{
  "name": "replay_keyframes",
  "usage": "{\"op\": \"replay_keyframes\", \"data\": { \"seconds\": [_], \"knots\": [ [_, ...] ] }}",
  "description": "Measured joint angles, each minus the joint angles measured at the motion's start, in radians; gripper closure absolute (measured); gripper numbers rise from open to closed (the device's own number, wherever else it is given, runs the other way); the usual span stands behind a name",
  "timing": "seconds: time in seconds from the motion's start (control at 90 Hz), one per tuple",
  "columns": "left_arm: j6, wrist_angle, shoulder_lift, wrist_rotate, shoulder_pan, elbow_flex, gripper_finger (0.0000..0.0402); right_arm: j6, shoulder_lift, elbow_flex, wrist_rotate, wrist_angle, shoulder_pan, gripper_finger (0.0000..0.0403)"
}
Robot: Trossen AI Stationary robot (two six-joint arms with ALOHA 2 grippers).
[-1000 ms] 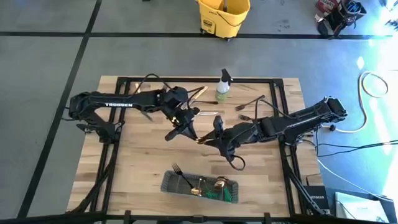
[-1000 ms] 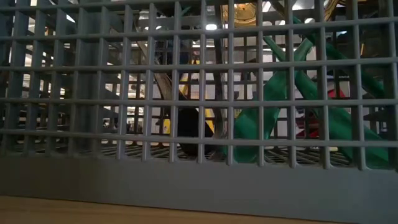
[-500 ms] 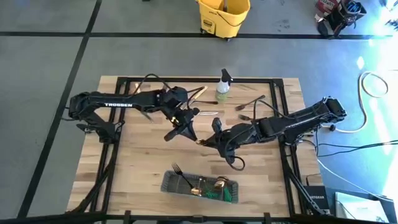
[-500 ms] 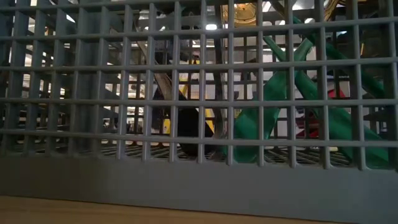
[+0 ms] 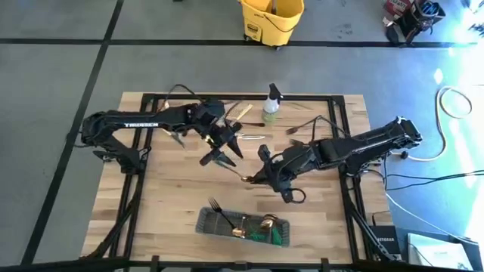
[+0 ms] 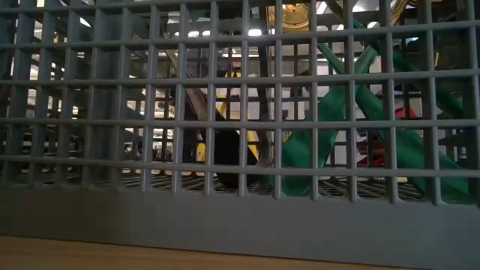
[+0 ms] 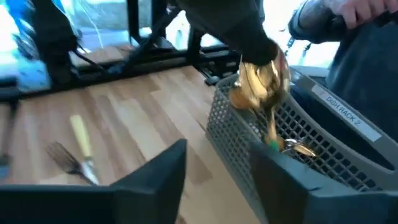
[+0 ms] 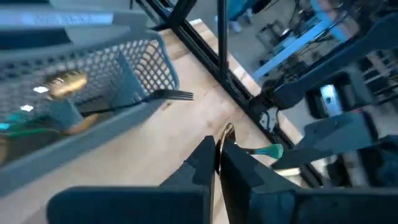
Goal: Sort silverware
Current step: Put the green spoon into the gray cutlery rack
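My right gripper [image 5: 253, 175] [image 8: 217, 148] hangs over the middle of the table, shut on a gold spoon [image 7: 261, 81] with a green handle. The grey mesh caddy [image 5: 243, 227] stands near the front edge, holding gold spoons [image 8: 62, 84], green-handled pieces [image 6: 360, 112] and a dark fork [image 5: 219, 213] that sticks out over its rim. My left gripper [image 5: 219, 156] [image 7: 217, 180] hovers open to the left of my right gripper, touching nothing. More silverware [image 5: 302, 125] lies flat at the far side. A cream-handled knife [image 7: 81, 146] lies on the wood. My right gripper pinches the gold spoon between its two fingers at the gold end [image 8: 226, 132]; the fingers slant down from the table's right. The stem and green handle [image 8: 270, 151] stick out to one side, and the spoon is lifted clear of the table.
A spray bottle [image 5: 271, 106] stands at the far middle. Black frame rails [image 5: 344, 136] run along the table's edges. Bare wood [image 5: 174, 189] lies between the arms and the caddy. A yellow bucket [image 5: 272, 19] stands on the floor beyond.
My right gripper has gone a little toward the near edge and the caddy, carrying the spoon. My left arm has drawn back slightly toward the far edge, its gripper still open.
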Motion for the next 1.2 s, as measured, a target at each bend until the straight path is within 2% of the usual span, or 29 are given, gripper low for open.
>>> {"op": "replay_keyframes", "data": {
  "seconds": [0.167,0.411,0.567,0.644,0.844,1.044,1.2],
  "knots": [
    [0.004,-0.004,-0.15,-0.011,0.07,0.015,0.019,0.102,0.082,0.267,-0.177,-0.322,-0.078,0.0403],
    [0.089,-0.161,-0.316,-0.149,0.097,0.015,0.0187,0.239,0.306,0.677,-0.632,-0.734,-0.15,0.0403],
    [0.084,-0.213,-0.359,-0.17,0.108,0.014,0.0187,0.39,0.418,0.914,-0.773,-0.913,-0.147,0.0403],
    [0.084,-0.251,-0.364,-0.17,0.108,0.014,0.0187,0.482,0.451,0.961,-0.795,-0.929,-0.136,0.0403],
    [0.099,-0.376,-0.35,-0.171,0.071,0.013,0.0187,0.637,0.528,0.963,-0.845,-0.929,-0.067,0.0403],
    [0.122,-0.398,-0.363,-0.183,-0.001,-0.027,0.0186,0.638,0.589,0.963,-0.853,-0.928,-0.032,0.0403],
    [0.119,-0.343,-0.383,-0.188,-0.042,-0.115,0.0186,0.595,0.638,0.963,-0.786,-0.918,-0.035,0.0403]
  ]
}}
